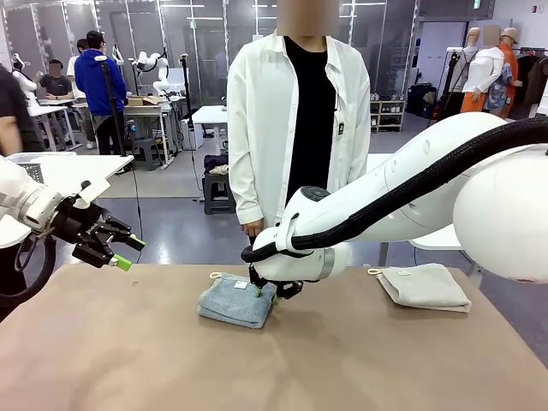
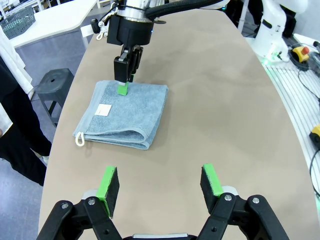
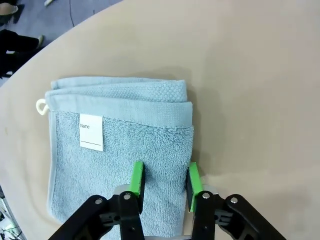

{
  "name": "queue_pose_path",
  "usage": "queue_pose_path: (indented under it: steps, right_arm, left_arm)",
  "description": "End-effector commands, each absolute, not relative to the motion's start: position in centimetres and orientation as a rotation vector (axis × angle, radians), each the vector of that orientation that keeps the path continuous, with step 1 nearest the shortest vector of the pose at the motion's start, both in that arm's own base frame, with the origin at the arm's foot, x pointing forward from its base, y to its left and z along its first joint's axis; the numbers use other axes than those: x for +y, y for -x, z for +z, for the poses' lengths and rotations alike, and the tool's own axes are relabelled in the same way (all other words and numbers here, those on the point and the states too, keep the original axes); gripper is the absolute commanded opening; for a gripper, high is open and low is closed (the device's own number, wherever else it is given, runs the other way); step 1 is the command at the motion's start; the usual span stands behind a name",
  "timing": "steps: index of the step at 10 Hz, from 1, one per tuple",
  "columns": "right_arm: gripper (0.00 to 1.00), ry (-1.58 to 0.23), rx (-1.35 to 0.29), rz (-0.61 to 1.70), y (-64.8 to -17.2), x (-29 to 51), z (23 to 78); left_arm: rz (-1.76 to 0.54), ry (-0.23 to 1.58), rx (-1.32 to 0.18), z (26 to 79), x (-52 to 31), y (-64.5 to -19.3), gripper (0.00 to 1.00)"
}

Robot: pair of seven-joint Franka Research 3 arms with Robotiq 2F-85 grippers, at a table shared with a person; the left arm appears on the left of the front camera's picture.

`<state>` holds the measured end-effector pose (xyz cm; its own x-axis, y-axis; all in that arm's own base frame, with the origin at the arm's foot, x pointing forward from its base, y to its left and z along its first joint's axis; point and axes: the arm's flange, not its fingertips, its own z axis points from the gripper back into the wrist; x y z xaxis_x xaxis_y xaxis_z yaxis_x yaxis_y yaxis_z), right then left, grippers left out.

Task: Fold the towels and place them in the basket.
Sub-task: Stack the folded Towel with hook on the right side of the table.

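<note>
The grey-blue towel (image 1: pixel 233 301) lies folded on the tan table in front of the person, its loop and white label at the far-left corner (image 2: pixel 127 117). My right gripper (image 1: pixel 272 292) points down on its right edge. Its green pads (image 3: pixel 136 179) are drawn in, with terry cloth between them (image 3: pixel 165 181). The cream-white towel (image 1: pixel 425 286) lies folded at the table's far right. My left gripper (image 1: pixel 121 253) hangs open and holds nothing, above the table's left edge (image 2: pixel 161 182). A dark mesh basket (image 2: pixel 18 22) stands on a white side table. The green towel is out of view.
A person in a white coat (image 1: pixel 295 120) stands at the far edge, hands down. A stool (image 2: pixel 54 85) stands on the floor beside the table. The tan tabletop (image 1: pixel 282 368) is bare in front and to the left of the towels.
</note>
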<state>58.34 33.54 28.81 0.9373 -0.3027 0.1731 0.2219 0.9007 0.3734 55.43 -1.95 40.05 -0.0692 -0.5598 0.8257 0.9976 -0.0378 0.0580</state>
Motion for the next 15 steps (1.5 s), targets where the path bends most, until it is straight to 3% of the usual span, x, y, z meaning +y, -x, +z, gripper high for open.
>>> queue_pose_path:
  steps: [1,2,3,4,10,11,13,15]
  right_arm:
    - [0.23,-0.330,-0.230,-0.289,-58.6,34.1,29.0]
    - [0.00,-0.327,-0.228,-0.282,-58.5,34.1,29.1]
    - [0.04,-0.319,-0.231,-0.263,-58.4,34.1,29.1]
    - [0.00,-0.317,-0.235,-0.254,-58.4,34.1,29.0]
    - [0.00,-0.344,-0.233,-0.252,-58.3,33.7,28.8]
    - [0.05,-0.337,-0.241,-0.244,-58.4,33.6,28.9]
    - [0.05,-0.435,-0.309,-0.071,-58.9,31.1,31.4]
    - [0.05,-0.374,-0.427,0.077,-60.0,26.7,35.6]
  left_arm:
    - [-1.504,0.734,-0.800,40.2,-1.9,-55.4,0.83]
    - [-1.504,0.734,-0.800,40.2,-1.9,-55.4,0.83]
    - [-1.504,0.734,-0.800,40.2,-1.9,-55.4,0.83]
    - [-1.504,0.734,-0.800,40.2,-1.9,-55.4,0.83]
    - [-1.504,0.734,-0.800,40.2,-1.9,-55.4,0.83]
    - [-1.504,0.734,-0.800,40.2,-1.9,-55.4,0.83]
    - [-1.504,0.734,-0.800,40.2,-1.9,-55.4,0.83]
    - [-1.504,0.734,-0.800,40.2,-1.9,-55.4,0.83]
